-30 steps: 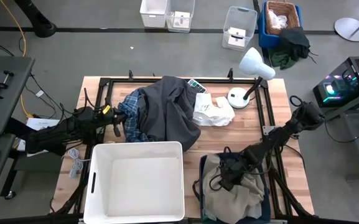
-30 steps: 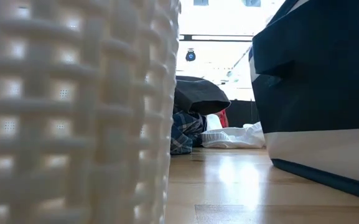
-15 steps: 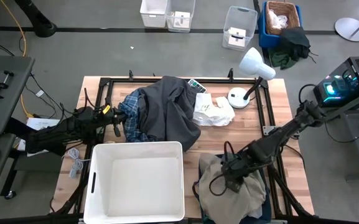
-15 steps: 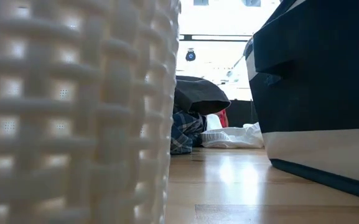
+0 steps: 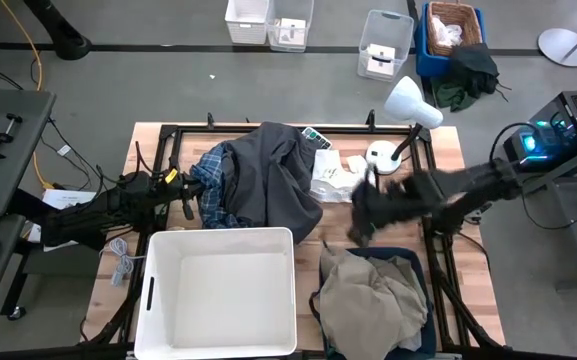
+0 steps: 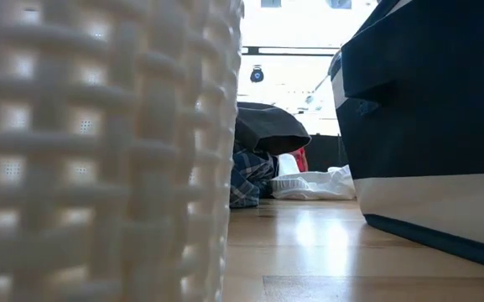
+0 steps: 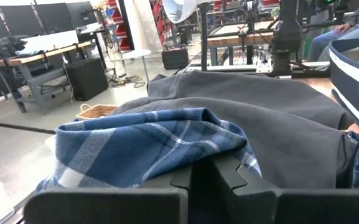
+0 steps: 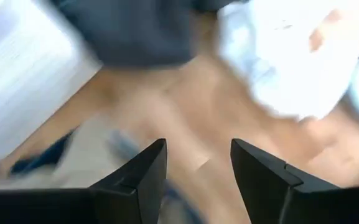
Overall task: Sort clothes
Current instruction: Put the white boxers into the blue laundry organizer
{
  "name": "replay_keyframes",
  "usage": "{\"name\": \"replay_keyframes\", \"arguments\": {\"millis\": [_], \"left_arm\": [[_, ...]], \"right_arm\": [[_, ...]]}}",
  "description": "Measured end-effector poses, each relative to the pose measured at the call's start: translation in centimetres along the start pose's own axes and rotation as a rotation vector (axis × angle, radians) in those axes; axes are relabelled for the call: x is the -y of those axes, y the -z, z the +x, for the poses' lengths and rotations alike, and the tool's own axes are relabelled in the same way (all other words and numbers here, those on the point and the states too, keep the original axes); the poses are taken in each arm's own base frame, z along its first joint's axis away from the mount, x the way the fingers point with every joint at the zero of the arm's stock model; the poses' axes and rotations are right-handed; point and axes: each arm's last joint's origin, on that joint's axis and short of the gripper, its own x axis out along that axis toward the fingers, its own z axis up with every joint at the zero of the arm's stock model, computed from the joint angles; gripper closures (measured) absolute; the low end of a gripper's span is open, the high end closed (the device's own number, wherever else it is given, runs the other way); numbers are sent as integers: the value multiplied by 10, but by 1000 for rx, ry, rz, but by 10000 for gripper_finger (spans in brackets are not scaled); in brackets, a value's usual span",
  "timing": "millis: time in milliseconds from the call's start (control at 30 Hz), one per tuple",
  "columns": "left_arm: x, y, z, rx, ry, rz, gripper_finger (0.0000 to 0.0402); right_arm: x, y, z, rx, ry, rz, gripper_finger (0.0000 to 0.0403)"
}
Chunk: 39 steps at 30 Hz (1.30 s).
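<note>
Beige khaki garment (image 5: 373, 290) now lies released in the dark bin (image 5: 423, 335) at lower right, while the blurred right gripper (image 5: 360, 212), jaws spread, has lifted toward the white plastic bag.

The high camera is looking straight down on the whole wooden table (image 5: 438, 160). The low one is sitting at tabletop height, peering between the white laundry basket (image 6: 99, 151) and the navy bin (image 6: 426, 126) at the dark grey garment (image 6: 271, 126), which the left wrist camera is viewing from close by. The right wrist camera is facing down past its own fingers (image 8: 143, 177)
</note>
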Motion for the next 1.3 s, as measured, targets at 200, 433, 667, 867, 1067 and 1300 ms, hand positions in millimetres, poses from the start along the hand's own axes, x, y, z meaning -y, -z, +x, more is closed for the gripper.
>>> {"name": "replay_keyframes", "arguments": {"millis": [200, 433, 667, 867, 1067, 1300], "left_arm": [[0, 0, 0, 0, 0, 0, 387], [0, 0, 0, 0, 0, 0, 387], [0, 0, 0, 0, 0, 0, 387], [0, 0, 0, 0, 0, 0, 387], [0, 0, 0, 0, 0, 0, 387], [0, 0, 0, -1, 0, 0, 387]], "right_arm": [[66, -52, 67, -62, 93, 40, 226], [144, -44, 161, -212, 40, 402, 226], [161, -26, 192, -202, 61, 508, 226], [165, -7, 211, -206, 93, 572, 226], [170, 16, 231, -224, 92, 637, 226], [161, 36, 235, -287, 130, 527, 327]]}}
